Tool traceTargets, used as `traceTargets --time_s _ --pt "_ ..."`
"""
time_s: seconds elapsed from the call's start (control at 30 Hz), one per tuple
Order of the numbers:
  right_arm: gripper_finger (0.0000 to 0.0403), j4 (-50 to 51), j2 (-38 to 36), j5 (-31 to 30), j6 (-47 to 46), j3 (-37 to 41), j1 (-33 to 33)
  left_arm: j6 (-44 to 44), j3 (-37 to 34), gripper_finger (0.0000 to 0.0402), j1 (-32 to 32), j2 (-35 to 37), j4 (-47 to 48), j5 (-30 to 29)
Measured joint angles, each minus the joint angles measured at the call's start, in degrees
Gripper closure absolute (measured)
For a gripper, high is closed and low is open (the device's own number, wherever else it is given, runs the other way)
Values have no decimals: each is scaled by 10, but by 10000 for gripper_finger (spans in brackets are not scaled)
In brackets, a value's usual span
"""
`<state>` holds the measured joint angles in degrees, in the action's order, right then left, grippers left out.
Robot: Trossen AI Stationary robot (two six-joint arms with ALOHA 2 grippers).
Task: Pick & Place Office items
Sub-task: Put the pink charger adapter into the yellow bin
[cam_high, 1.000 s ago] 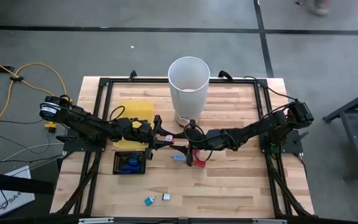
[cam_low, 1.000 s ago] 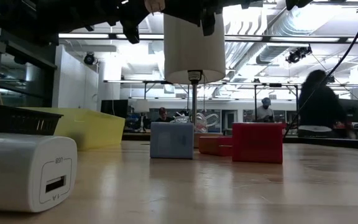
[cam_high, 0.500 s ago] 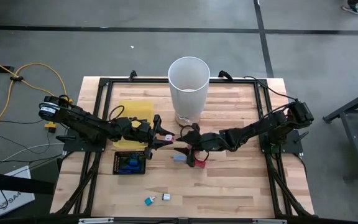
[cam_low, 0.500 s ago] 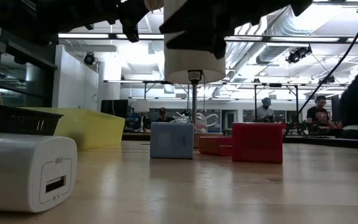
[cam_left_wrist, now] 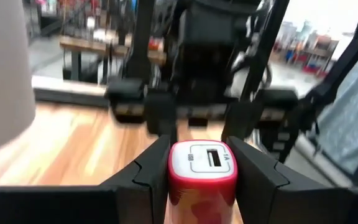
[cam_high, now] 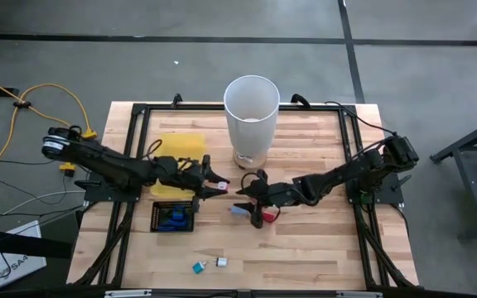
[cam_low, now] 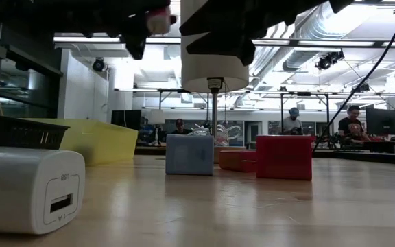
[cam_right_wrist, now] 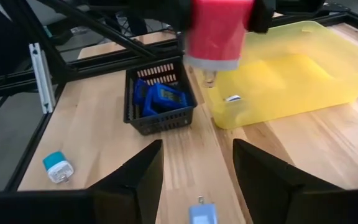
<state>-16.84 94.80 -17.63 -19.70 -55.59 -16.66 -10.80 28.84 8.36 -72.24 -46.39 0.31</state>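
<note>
Low view: both arms are cropped by the top edge. Left wrist view: the red charger (cam_left_wrist: 202,174) is cut off at the bottom edge; the dark arm behind it is blurred.

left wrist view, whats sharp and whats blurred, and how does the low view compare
Left wrist view: the red and white charger shut in the left pincer is fairly sharp, while the other arm and the room behind are smeared. Low view: the white charger up close looks oversized and soft, the blue block and red block are crisper, and ceiling lights glare behind the arms' dark silhouettes.
</note>
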Motion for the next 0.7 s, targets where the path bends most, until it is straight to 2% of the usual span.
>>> traceTargets --time_s 0.17,0.43,0.57,0.7 --pt "225 0 0 -2 0 0 -8 -33 0 274 0 72 185 -7" --pt "225 0 0 -2 0 0 -7 -77 0 268 0 177 431 -67" --pt "225 0 0 -2 0 0 -7 -121 0 270 0 208 554 -85" --pt "225 -1 0 -2 0 0 -7 -165 0 270 0 222 638 -106"
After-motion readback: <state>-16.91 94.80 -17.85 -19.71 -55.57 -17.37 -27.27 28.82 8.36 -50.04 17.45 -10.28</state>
